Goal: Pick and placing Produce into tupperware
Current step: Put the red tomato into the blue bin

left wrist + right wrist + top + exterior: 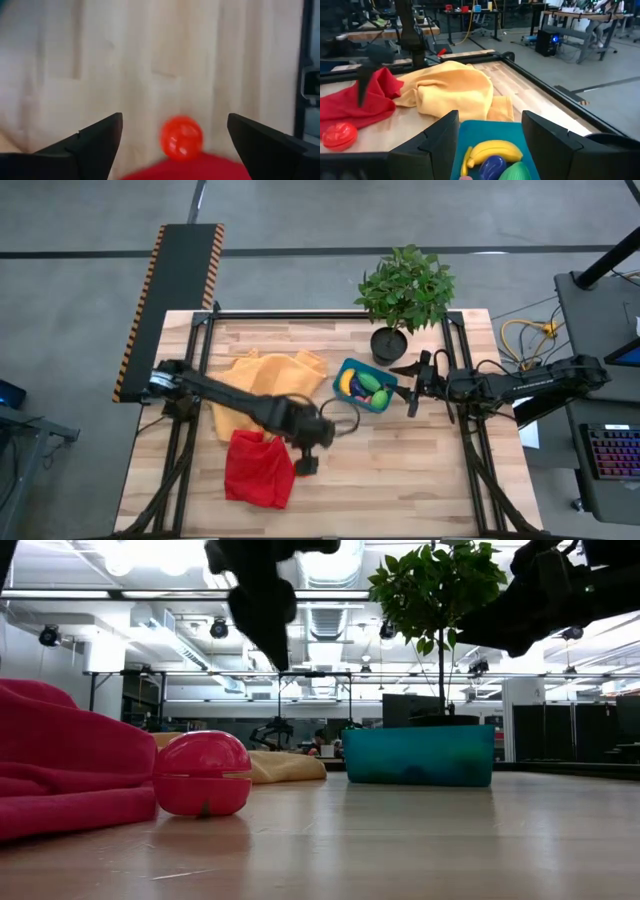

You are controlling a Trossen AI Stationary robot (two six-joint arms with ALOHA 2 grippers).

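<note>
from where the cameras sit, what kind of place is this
Probably a robotics lab or open workshop. The wooden table sits in a black metal frame on a bare concrete floor, rows of workbenches with cables and equipment fill the room behind, and exposed ducts and strip lights run across the ceiling.

High view: overhead, straight down, takes in the whole counter (400, 470) and both arms. Low view: at counter height, level, looking across into the room; red round one (203, 773) very near the lens, tupperware (418, 755) farther back. Left wrist view: looks down past its own fingers (90, 145) at the counter, close, blurry, probably the same red round one (181, 138). Right wrist view: faces across the counter toward the left arm; shares tupperware (490, 131), red round one (339, 136) and red cloth (350, 102) with high and low views.
</note>
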